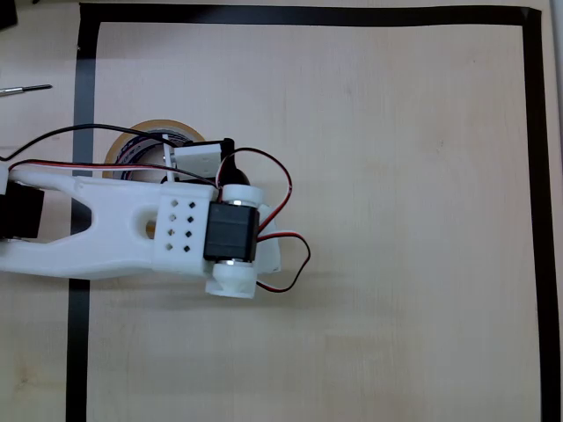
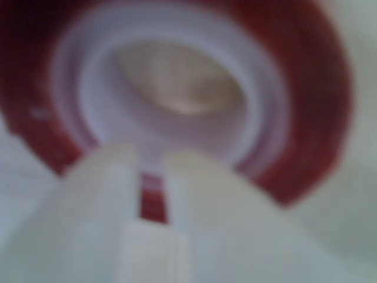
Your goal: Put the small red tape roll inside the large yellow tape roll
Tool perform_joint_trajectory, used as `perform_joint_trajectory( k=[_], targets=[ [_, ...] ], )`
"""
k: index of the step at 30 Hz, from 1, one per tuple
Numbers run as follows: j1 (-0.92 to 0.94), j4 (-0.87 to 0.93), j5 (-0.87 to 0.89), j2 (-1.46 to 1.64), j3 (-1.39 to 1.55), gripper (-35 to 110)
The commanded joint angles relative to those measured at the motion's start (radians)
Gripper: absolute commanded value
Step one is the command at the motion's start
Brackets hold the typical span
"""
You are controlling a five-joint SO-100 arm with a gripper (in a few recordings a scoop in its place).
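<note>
In the wrist view the small red tape roll (image 2: pixel 306 88) is very close and blurred, its white inner core (image 2: pixel 259 100) facing the camera. My gripper (image 2: pixel 154 171) stands at its near edge. The two pale fingers (image 2: pixel 100 194) sit close together, with a thin strip of the roll's red wall showing through the gap between them. In the overhead view the large yellow tape roll (image 1: pixel 145 134) lies at the upper left, partly covered by the white arm (image 1: pixel 114 224). The arm's wrist (image 1: pixel 230 233) sits just right of and below the yellow roll and hides what is under it.
A black tape border (image 1: pixel 308 15) frames the light wooden table (image 1: pixel 405 220). Red and black wires (image 1: pixel 281 189) loop around the wrist. A thin dark tool (image 1: pixel 26 89) lies outside the border at the far left. Open table spreads to the right of the arm.
</note>
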Motion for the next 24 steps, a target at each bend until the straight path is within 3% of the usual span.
perform_joint_trajectory(
  k=[1, 13, 24],
  targets=[
    [0.023, 0.02, -0.023, 0.163, 0.011, 0],
    [0.038, 0.02, -0.029, 0.071, 0.005, 0],
    [-0.035, 0.02, -0.031, -0.345, -0.617, 0]
  ],
)
